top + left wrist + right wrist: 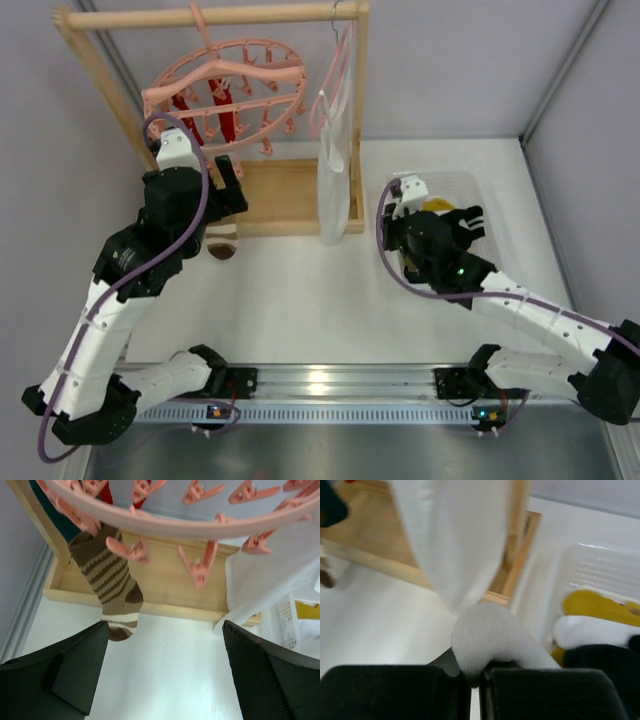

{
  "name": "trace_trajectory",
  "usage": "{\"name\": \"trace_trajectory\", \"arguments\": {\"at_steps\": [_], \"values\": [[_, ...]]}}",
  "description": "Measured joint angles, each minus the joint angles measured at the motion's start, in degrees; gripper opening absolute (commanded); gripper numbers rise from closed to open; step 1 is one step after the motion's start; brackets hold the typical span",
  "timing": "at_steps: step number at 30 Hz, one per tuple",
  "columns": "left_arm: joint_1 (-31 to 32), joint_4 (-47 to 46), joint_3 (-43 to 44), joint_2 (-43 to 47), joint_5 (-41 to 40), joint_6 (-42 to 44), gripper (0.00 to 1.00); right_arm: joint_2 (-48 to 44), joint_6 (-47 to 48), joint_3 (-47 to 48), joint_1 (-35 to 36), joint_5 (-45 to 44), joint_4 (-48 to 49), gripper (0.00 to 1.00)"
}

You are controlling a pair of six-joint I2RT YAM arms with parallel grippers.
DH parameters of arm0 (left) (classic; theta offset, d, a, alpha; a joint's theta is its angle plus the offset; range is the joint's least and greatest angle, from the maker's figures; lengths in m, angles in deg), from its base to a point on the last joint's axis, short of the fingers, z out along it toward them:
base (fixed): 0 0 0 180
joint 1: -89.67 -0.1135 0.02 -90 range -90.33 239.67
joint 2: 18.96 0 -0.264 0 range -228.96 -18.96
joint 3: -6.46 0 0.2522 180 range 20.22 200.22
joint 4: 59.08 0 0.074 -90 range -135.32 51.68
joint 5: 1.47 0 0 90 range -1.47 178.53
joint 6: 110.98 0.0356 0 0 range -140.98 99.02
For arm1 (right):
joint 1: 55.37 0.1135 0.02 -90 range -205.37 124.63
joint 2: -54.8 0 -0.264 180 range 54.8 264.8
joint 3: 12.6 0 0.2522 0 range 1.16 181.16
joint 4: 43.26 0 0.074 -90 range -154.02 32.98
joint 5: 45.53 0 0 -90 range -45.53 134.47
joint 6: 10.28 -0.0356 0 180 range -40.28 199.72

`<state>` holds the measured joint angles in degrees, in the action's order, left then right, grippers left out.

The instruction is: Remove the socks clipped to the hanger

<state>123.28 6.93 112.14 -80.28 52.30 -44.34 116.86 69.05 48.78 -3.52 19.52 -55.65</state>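
Observation:
The round pink hanger [232, 80] hangs from the wooden rail, and its ring [200, 528] with its clip pegs crosses the top of the left wrist view. Red socks [222, 115] are clipped under it. A brown striped sock [111, 586] hangs from a peg at the left, its toe low [222, 249]. My left gripper [165, 652] is open just below the ring, in front of that sock, with nothing between its fingers. My right gripper [476, 679] is shut on a white sock [492, 635] beside the bin.
A long white cloth [332, 165] hangs on a slim hanger at the rail's right end. The wooden frame's base tray [165, 580] lies under the ring. A clear plastic bin [492, 215] at the right holds yellow, white and black socks [600, 607].

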Motion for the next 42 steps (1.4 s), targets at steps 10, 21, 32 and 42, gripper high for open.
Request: {"name": "trace_trajectory", "arguments": {"at_steps": [10, 21, 32, 42], "values": [[0.0, 0.15, -16.57, 13.86, -0.68, 0.79, 0.98, 12.76, -0.66, 14.58, -29.0, 9.99, -12.5, 0.34], [0.0, -0.74, -21.49, 23.19, -8.68, -0.52, 0.98, 23.54, -0.76, 24.3, -33.2, 15.8, -19.19, 0.9], [-0.02, -9.64, -32.57, 23.67, -8.96, 2.03, 0.98, 5.33, -3.13, 10.12, -20.94, 27.67, -8.81, 0.99], [-19.89, -21.9, -42.14, 14.21, 14.8, 8.33, 0.98, -4.83, -4.85, -5.03, -20.9, 37.27, 1.77, 0.99]]}}
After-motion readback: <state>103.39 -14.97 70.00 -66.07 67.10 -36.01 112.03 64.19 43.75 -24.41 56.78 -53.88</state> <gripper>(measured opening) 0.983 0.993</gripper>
